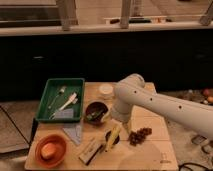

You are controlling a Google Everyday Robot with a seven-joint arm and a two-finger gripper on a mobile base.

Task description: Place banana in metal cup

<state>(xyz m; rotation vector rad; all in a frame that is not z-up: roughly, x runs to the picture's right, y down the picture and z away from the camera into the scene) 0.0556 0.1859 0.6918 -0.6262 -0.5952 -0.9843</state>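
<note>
Arm: I see the white arm (160, 102) reaching in from the right edge, its elbow bent over the middle of the wooden table (150, 155).
Gripper: the gripper (121, 121) hangs at the end of the arm, pointing down, just right of the dark brown bowl (96, 112) and just above the banana's upper end. I read it as spread wide with nothing in it.
Banana: the banana (113, 136) lies at a slant on the table, front of centre, its upper end nearest the gripper; I cannot tell if they touch.
Metal cup: I cannot pick it out for certain; a dark round shape sits under the banana's lower half.
Green tray (56, 116): back left, with pale utensils inside.
Orange bowl (50, 150): front left corner.
Dark cluster (140, 135): 1 bunch just right of the banana.
Pale round lid (105, 90): at the back, beside the arm.
</note>
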